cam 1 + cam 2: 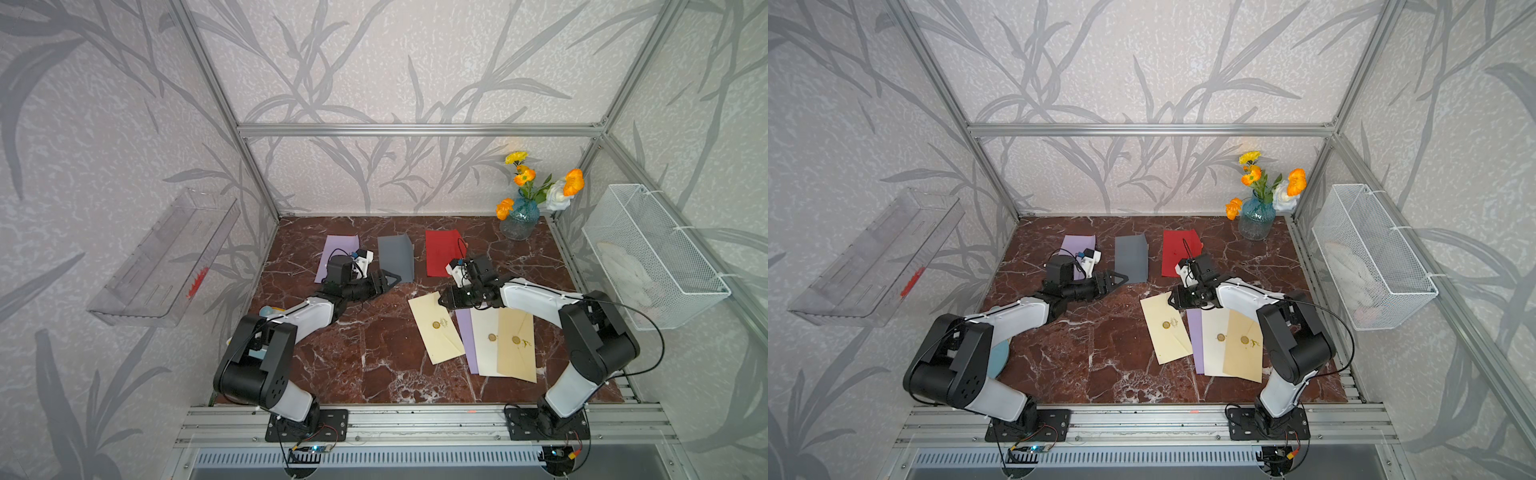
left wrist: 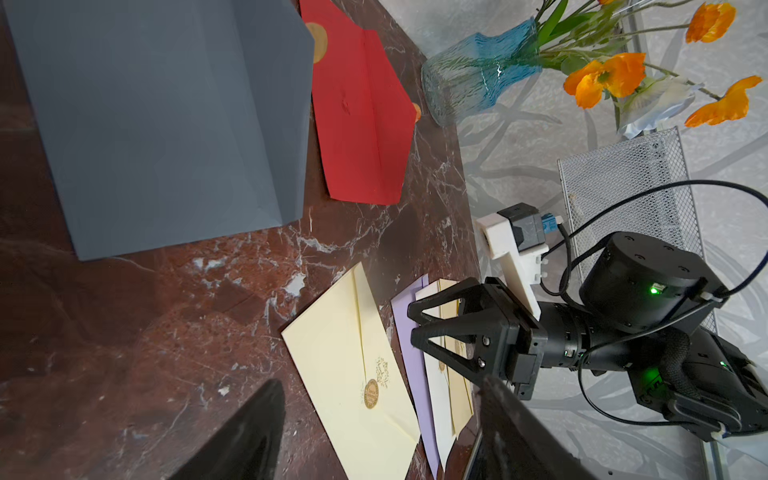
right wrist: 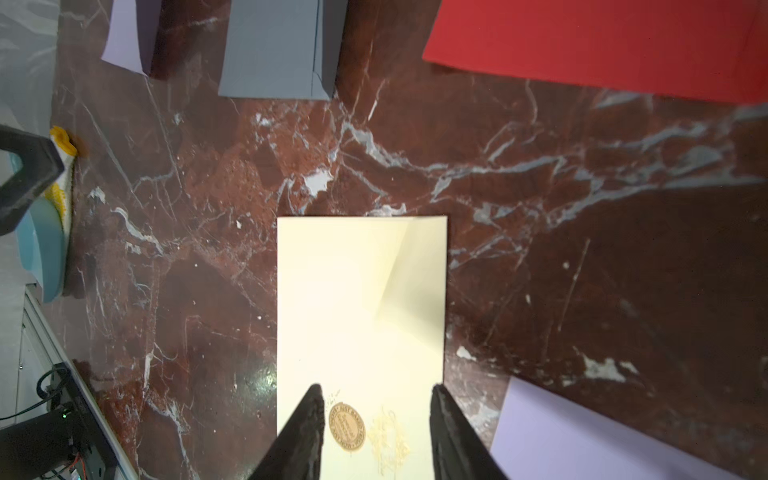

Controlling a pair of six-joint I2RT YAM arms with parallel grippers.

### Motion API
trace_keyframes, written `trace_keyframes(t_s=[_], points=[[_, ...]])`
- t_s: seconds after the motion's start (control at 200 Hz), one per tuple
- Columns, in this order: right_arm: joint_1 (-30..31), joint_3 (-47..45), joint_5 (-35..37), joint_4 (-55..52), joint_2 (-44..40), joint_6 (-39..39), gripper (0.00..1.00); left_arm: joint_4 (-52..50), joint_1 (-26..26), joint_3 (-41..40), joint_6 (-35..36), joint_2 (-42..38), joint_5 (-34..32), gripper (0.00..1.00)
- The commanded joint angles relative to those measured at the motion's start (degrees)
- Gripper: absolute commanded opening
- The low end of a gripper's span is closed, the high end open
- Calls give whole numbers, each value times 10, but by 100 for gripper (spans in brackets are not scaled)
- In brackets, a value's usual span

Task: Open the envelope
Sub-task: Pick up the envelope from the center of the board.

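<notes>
A cream envelope (image 1: 436, 332) with a round gold seal (image 1: 436, 325) lies flat on the marble table, flap shut, in both top views (image 1: 1169, 336). My right gripper (image 1: 443, 300) hovers over its far end, open. In the right wrist view its two dark fingers (image 3: 313, 419) straddle the seal (image 3: 347, 427) on the envelope (image 3: 361, 299), with nothing between them. My left gripper (image 1: 392, 277) is open and empty at the near edge of a grey envelope (image 1: 397, 257). In the left wrist view the left gripper (image 2: 380, 380) points toward the cream envelope (image 2: 332, 353).
Lilac (image 1: 467, 345), white (image 1: 488, 345) and tan (image 1: 517, 345) envelopes overlap right of the cream one. A red envelope (image 1: 440, 253) and another lilac one (image 1: 336, 253) lie at the back. A vase of flowers (image 1: 519, 218) stands back right, beside a wire basket (image 1: 652, 257).
</notes>
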Motion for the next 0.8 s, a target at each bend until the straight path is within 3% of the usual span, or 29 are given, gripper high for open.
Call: trace_keyframes(t_s=[0.0,0.795], points=[[2,-17,11,6,-27,10,43,-2,-8,-10,-11,11,13,74],[25,-73,0,6,-5,9,43,-20,-22,-42,-31,40,25,71]])
